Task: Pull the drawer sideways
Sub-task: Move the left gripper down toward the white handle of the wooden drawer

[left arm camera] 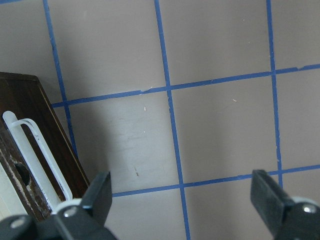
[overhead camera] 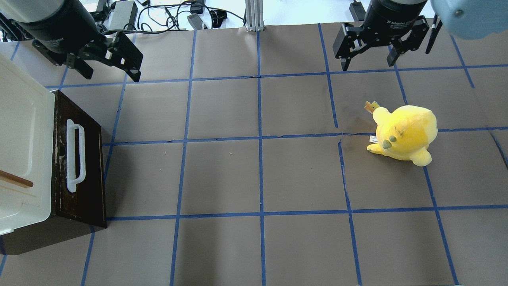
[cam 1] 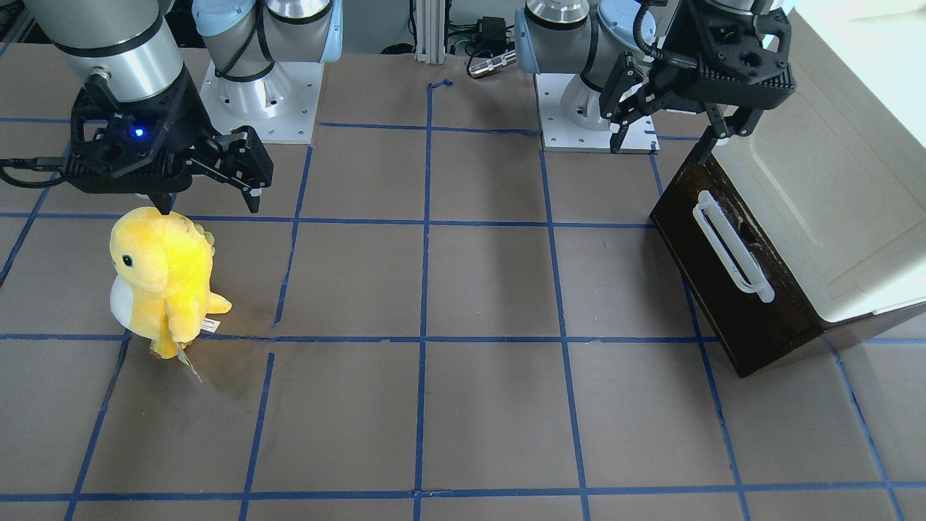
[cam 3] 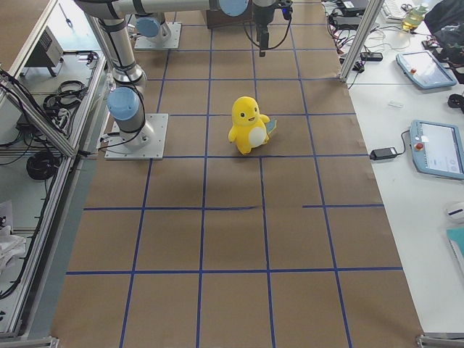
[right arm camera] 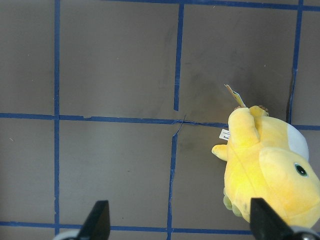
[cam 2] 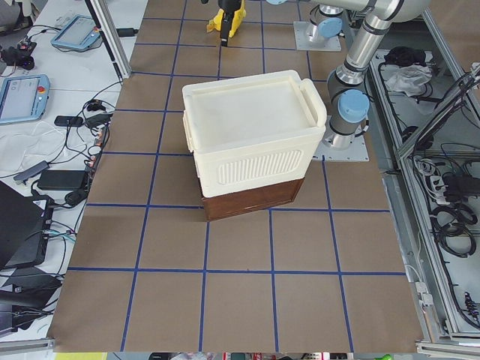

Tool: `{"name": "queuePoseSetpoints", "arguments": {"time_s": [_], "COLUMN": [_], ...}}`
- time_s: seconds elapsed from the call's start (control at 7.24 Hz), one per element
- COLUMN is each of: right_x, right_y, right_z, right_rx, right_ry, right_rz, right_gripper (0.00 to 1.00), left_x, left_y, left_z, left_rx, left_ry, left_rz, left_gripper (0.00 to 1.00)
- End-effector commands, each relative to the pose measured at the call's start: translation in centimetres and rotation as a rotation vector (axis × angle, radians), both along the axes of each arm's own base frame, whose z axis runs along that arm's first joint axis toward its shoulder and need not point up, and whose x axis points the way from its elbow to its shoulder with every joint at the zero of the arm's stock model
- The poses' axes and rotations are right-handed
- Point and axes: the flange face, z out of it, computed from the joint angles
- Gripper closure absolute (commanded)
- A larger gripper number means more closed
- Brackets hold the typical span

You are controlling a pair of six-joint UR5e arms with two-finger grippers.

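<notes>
The drawer point(cam 1: 716, 289) has a dark brown wooden front and a long white bar handle point(cam 1: 732, 251). It sits under a cream cabinet at the table's left end and looks pushed in. It also shows in the overhead view point(overhead camera: 89, 171) and the left wrist view point(left arm camera: 35, 115). My left gripper point(cam 1: 660, 143) is open and empty. It hovers above the table by the end of the drawer front nearest my base, apart from the handle. My right gripper point(cam 1: 210, 206) is open and empty, above a yellow plush toy.
The cream cabinet point(overhead camera: 24, 131) stands on top of the drawer. The yellow plush toy point(overhead camera: 405, 133) stands upright on the right side of the brown, blue-taped table point(overhead camera: 258, 174). The two arm bases point(cam 1: 260, 94) are bolted at the table's back edge.
</notes>
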Motion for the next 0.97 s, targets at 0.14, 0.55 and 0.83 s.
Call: {"name": "queuePoseSetpoints", "arguments": {"time_s": [0.14, 0.55, 0.83], "right_x": [0.0, 0.0, 0.0], "right_y": [0.0, 0.0, 0.0], "right_z": [0.0, 0.0, 0.0], "right_rx": [0.0, 0.0, 0.0], "right_ry": [0.0, 0.0, 0.0], "right_rz": [0.001, 0.0, 0.0], "right_gripper": [0.0, 0.0, 0.0], "left_x": [0.0, 0.1, 0.1], "left_y": [0.0, -0.7, -1.9], "left_z": [0.0, -0.7, -1.3], "left_rx": [0.0, 0.011, 0.002], "left_ry": [0.0, 0.002, -0.028], "left_rz": [0.001, 0.004, 0.036], "left_gripper": [0.0, 0.0, 0.0]}}
